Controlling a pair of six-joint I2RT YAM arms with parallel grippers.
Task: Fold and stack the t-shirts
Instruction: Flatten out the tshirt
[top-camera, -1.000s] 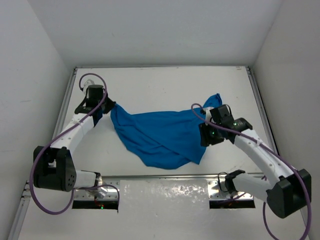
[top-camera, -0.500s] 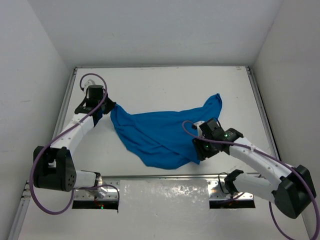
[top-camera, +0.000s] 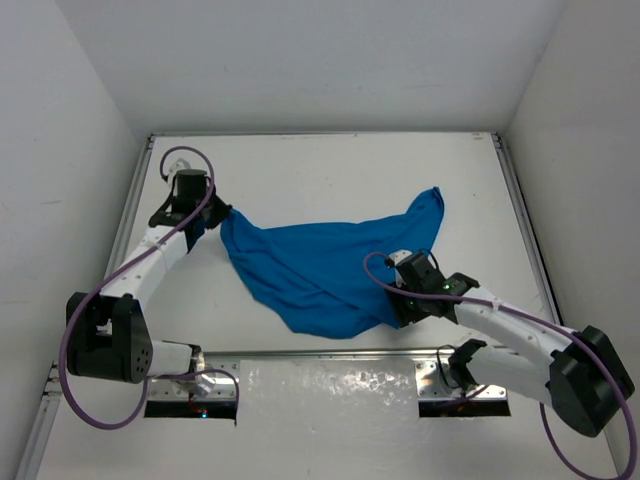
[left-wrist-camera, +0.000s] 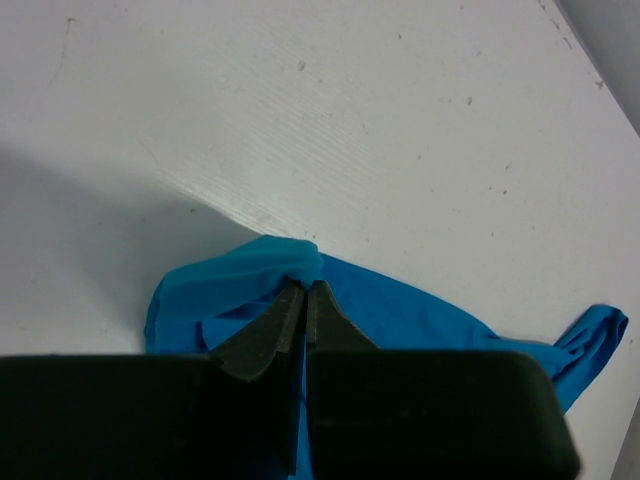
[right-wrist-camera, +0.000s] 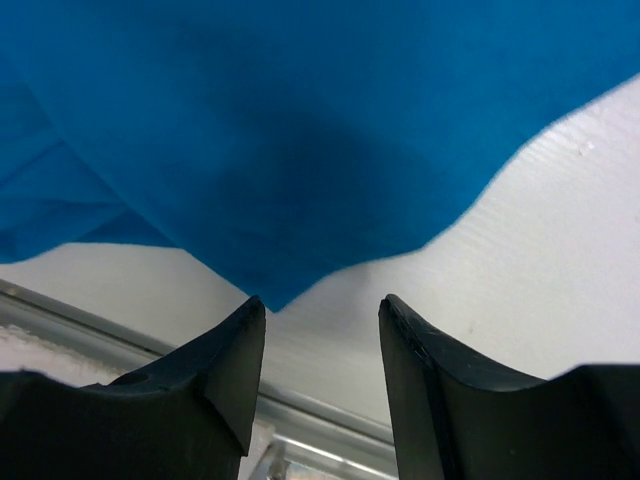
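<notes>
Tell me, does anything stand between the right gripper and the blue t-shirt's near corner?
Nothing visible does. The right gripper is open, and the t-shirt's corner lies just ahead of its fingers on the table.

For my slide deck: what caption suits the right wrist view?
Right gripper, jaws open, at a corner of the blue t-shirt on the white table.

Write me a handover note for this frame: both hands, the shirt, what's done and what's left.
Left hand: shut on a bunched fold at the left end of the blue t-shirt.
Right hand: open, holding nothing, poised at the shirt's near-right corner.
Shirt: rumpled and unevenly spread on the white table, one end trailing toward the far right.
Done: no fold visible yet.
Left: grasp that corner, flatten, fold, stack.
</notes>
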